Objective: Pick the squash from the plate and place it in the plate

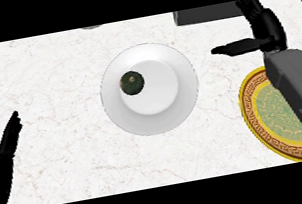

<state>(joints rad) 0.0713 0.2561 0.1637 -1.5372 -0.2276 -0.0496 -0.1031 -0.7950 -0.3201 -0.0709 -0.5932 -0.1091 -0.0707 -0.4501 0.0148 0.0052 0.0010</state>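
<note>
A small dark green squash (pixel 133 82) lies on the left part of a white plate (pixel 173 105) at the counter's middle. A second plate (pixel 268 119), green with a yellow patterned rim, sits at the right and is partly hidden under my right forearm. My right hand (pixel 265 28) is raised to the right of the white plate, fingers straight and thumb pointing left toward it, holding nothing. My left hand (pixel 2 155) rests open at the lower left, apart from both plates.
The white marble counter (pixel 43 72) stretches around the plates. A dark grey object (pixel 206 13) sits at the far edge near my right hand, and a small grey thing (pixel 93 27) shows at the far edge.
</note>
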